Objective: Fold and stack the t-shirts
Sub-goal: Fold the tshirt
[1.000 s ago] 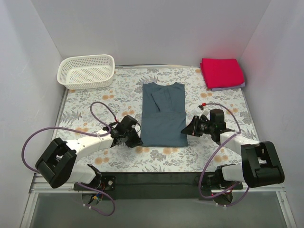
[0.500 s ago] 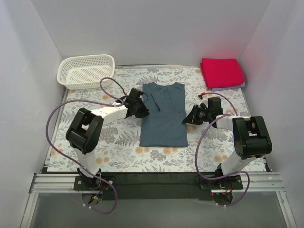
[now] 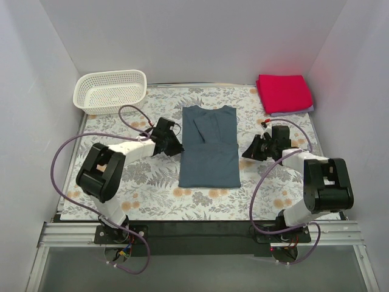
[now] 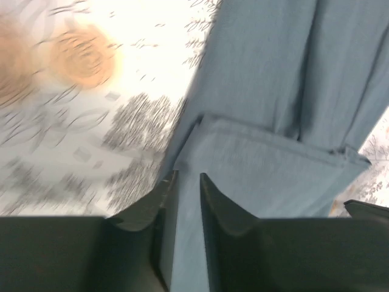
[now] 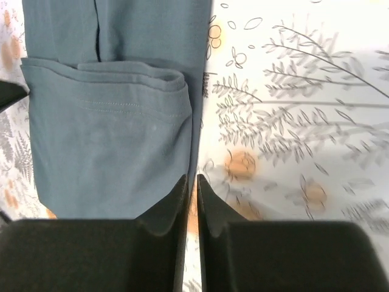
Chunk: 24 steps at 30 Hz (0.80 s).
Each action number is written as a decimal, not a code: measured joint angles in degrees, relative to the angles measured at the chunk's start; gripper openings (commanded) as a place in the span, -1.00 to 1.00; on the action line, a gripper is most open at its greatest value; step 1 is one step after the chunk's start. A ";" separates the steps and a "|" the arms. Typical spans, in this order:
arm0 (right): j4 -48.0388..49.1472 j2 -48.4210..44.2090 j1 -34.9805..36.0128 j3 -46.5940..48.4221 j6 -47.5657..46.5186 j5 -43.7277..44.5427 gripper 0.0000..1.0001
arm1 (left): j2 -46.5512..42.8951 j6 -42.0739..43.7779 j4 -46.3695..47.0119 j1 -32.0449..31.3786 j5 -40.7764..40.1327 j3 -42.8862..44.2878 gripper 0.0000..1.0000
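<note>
On floral-print table [image 3: 121, 201] between plain white walls [image 3: 200, 42], blue-grey t-shirt [image 3: 209, 155], white basket [image 3: 112, 104].

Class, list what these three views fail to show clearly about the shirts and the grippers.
Top view: lavender t-shirt nearly all hidden under the red t-shirt.
Left wrist view: tablecloth motion-blurred; unclear whether the left gripper pinches the blue-grey t-shirt.
Right wrist view: right gripper, same doubt; the shirt's far end is cut off by the top edge.

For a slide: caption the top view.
Left arm and right arm flank a partly folded slate blue-grey cloth t-shirt.
</note>
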 measured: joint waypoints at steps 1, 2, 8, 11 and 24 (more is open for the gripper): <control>-1.66 -1.88 0.00 0.00 -0.59 1.22 -0.62 | -2.05 0.26 -0.55 0.00 -0.39 -1.31 -0.40; -3.48 -3.93 0.00 0.00 -1.14 2.45 -0.58 | -4.42 0.61 -1.29 -0.02 -0.81 -2.40 -0.30; -14.78 -14.62 2.78 0.13 -3.50 9.49 -0.28 | -17.14 2.69 -6.12 -2.43 -4.26 -5.18 0.43; -20.76 -18.56 6.64 0.13 -3.23 13.90 -0.18 | -21.31 3.26 -9.51 -5.99 -6.19 -6.73 0.67; -33.81 -22.40 20.15 -1.14 3.91 24.52 -0.03 | -16.31 1.81 -19.74 -17.44 -10.54 -9.88 0.49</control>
